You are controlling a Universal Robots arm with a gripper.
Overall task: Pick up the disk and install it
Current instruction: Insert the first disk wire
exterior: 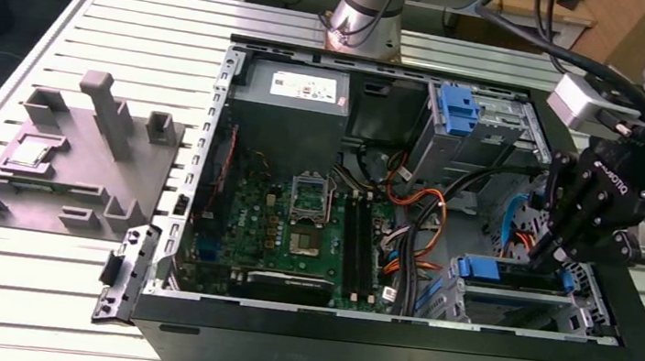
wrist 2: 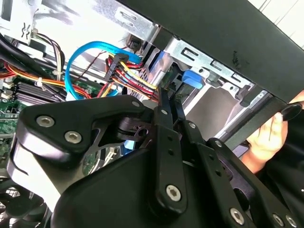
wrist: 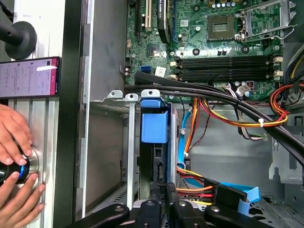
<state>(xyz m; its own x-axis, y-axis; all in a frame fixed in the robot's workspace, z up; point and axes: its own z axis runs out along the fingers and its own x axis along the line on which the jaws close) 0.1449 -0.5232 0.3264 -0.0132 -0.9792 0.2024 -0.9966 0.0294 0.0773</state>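
Wires in red, orange and yellow [wrist: 228, 118] fill the big open black computer case [exterior: 400, 356]. The flat grey disk in its blue plastic frame [exterior: 496, 272] sits in the lower right of the exterior view. It is inside a shiny silver metal cage [exterior: 583, 309] at that corner of the case. The black metal claw [exterior: 541, 261] reaches down from the upper right of that frame and meets the disk short of its right end. The claw's two fingers [wrist 2: 164, 114] are almost closed, with only a thin gap, and they look to be on top of the disk. The disk lies long-ways across the frame. Its blue end points to the exterior view's left, toward the green circuit board [exterior: 292, 223], and its other end is past the claw. In the first wrist view the disk [wrist: 154, 126] stands on its thin edge, straight out in front of the claw [wrist: 164, 206]. A person's hands [wrist: 12, 137] rest on a round knob outside the case, near a dark flat phone [wrist: 28, 76].
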